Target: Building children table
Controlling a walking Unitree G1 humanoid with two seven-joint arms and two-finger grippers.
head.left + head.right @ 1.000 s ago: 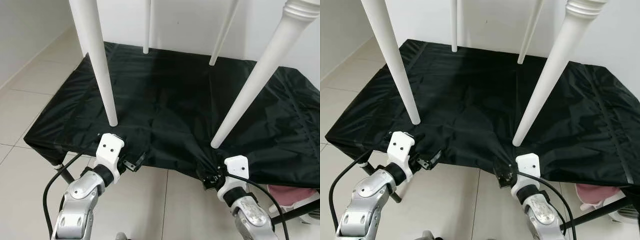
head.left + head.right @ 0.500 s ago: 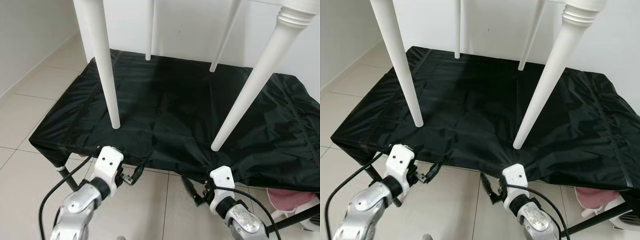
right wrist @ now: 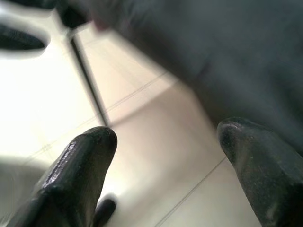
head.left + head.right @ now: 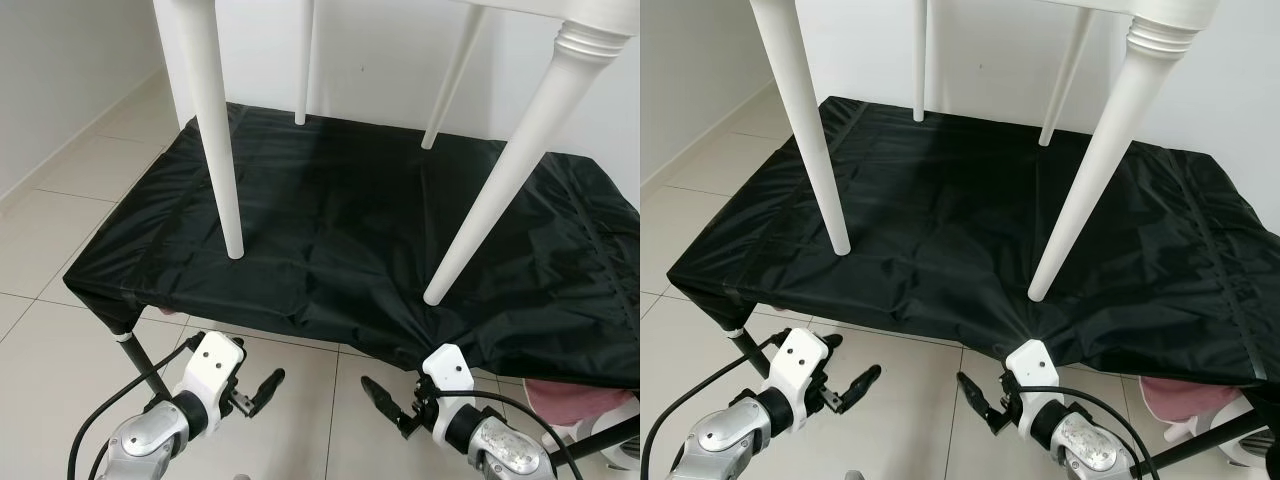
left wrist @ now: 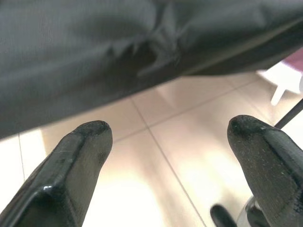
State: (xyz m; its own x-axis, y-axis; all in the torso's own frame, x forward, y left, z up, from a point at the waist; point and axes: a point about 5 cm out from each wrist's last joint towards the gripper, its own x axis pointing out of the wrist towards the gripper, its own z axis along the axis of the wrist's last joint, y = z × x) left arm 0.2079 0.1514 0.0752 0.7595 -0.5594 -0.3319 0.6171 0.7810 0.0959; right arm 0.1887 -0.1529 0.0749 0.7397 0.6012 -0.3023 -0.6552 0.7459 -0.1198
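A white children's table stands over a black cloth that covers a low stand. Its front left leg and front right leg rest on the cloth; two back legs stand near the wall. My left gripper hangs open below the cloth's front edge, over the floor tiles. My right gripper is open too, just under a puckered spot on the front hem. In the left wrist view the gripper holds nothing, with the cloth above it. The right wrist view shows the gripper empty beside the cloth.
A black metal stand leg shows under the cloth's front left corner. Something pink and a white object lie on the floor at the right. Pale floor tiles stretch to the left; a white wall stands behind.
Both grippers have drawn back and down toward the floor. The camera has shifted a little as well.
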